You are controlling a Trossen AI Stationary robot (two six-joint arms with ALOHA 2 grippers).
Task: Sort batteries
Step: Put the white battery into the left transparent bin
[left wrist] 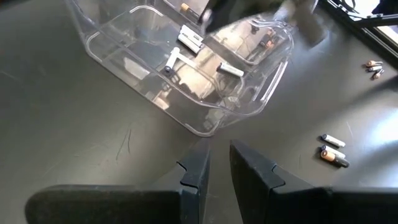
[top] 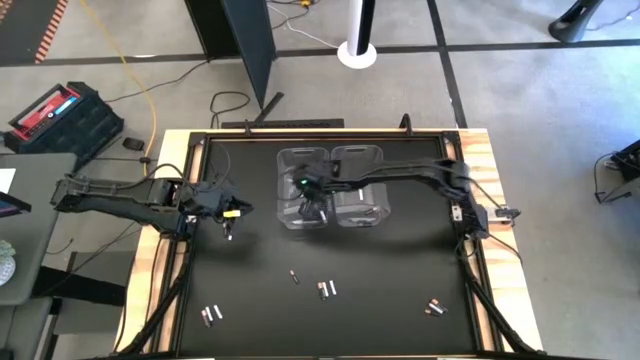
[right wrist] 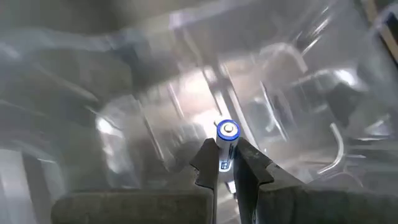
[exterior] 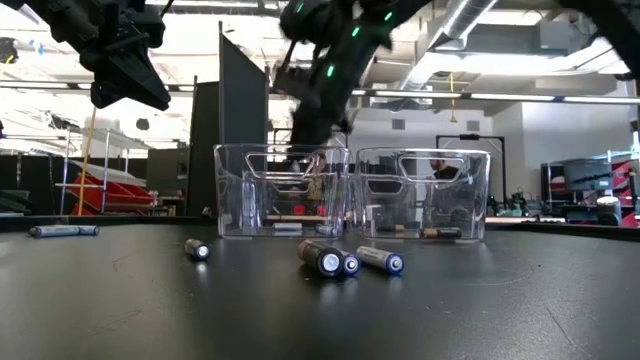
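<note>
Two clear bins stand side by side mid-table, the left bin (top: 303,187) and the right bin (top: 360,185). My right gripper (right wrist: 225,157) hangs over the left bin (exterior: 282,190), shut on a silvery-white battery with a blue band (right wrist: 226,142). Silvery batteries (left wrist: 189,40) lie on the left bin's floor; copper-toned ones (left wrist: 267,40) show in the other. Loose batteries lie on the mat (top: 294,277), (top: 327,289), (top: 211,315), (top: 433,307). My left gripper (left wrist: 217,167) hovers left of the bins (top: 230,225), its fingers a narrow gap apart with nothing between them. My right gripper pinches the battery's round sides (right wrist: 224,163) between its two fingers. The battery lies across the fingers, and its capped end (right wrist: 228,129) points up toward the wrist camera. The fingers slant down from the table's right. The battery is lifted clear, above the left bin.
The black mat has a raised black frame (top: 480,160) around it. Most loose batteries lie toward the near edge (exterior: 327,259), (exterior: 380,260), (exterior: 197,249), (exterior: 62,230). The right arm (top: 400,172) stretches across the right bin.
</note>
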